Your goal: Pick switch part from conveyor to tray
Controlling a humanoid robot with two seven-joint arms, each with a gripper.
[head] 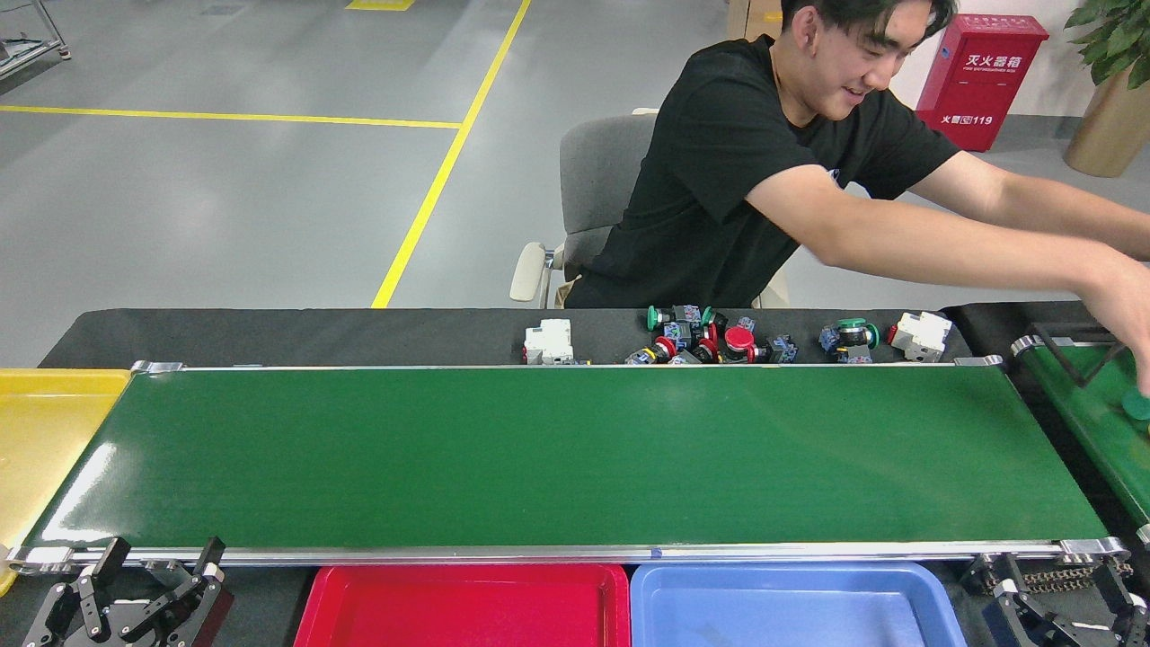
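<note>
While switch parts (710, 337) sit in a loose heap on the black cloth just behind the conveyor (557, 454), none lies on the belt itself: red and green mushroom-head buttons, small blue-grey bodies, plus two white blocky units (549, 342) to either side. Conveyor is a wide, flat, dark-green belt, slightly glossy, with silver aluminium rails. Left gripper (157, 562) low at bottom-left edge, black metal fingers pointing up, spread apart, holding nothing. Right gripper (1060, 593) at bottom-right corner, black linkage fingers also parted, empty. Red tray (463, 580) and blue tray (791, 580), smooth plastic with rounded rims, touching side by side just below the near rail. Yellow tray (45, 422) at belt's left end. Person (746, 180) in black T-shirt seated on grey chair behind, arm stretched right over a narrower green belt (1087, 413), hand near a green round piece (1137, 406).
</note>
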